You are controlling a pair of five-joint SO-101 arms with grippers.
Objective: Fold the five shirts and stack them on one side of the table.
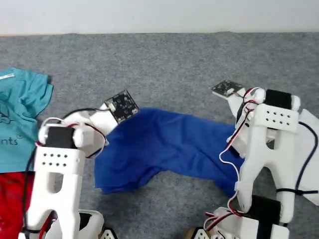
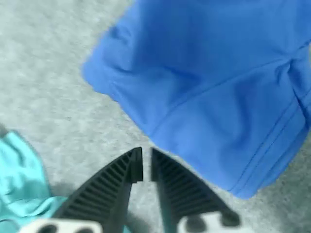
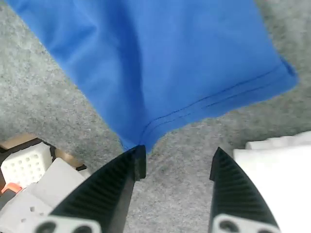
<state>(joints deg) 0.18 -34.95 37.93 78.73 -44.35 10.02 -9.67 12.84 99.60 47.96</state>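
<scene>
Left fingers (image 2: 121,182) nearly together, empty, beside blue shirt (image 2: 209,82); right fingers (image 3: 116,179) wide apart, one tip at its partly hidden hem.

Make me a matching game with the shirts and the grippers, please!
Things:
1. blue shirt
2. teal shirt
3. left gripper
4. right gripper

Places and states:
A. open
B. next to the red shirt
C. shut, holding nothing
D. crumpled in the middle of the table

Pairs: 1-D, 2-B, 3-C, 4-A
</scene>
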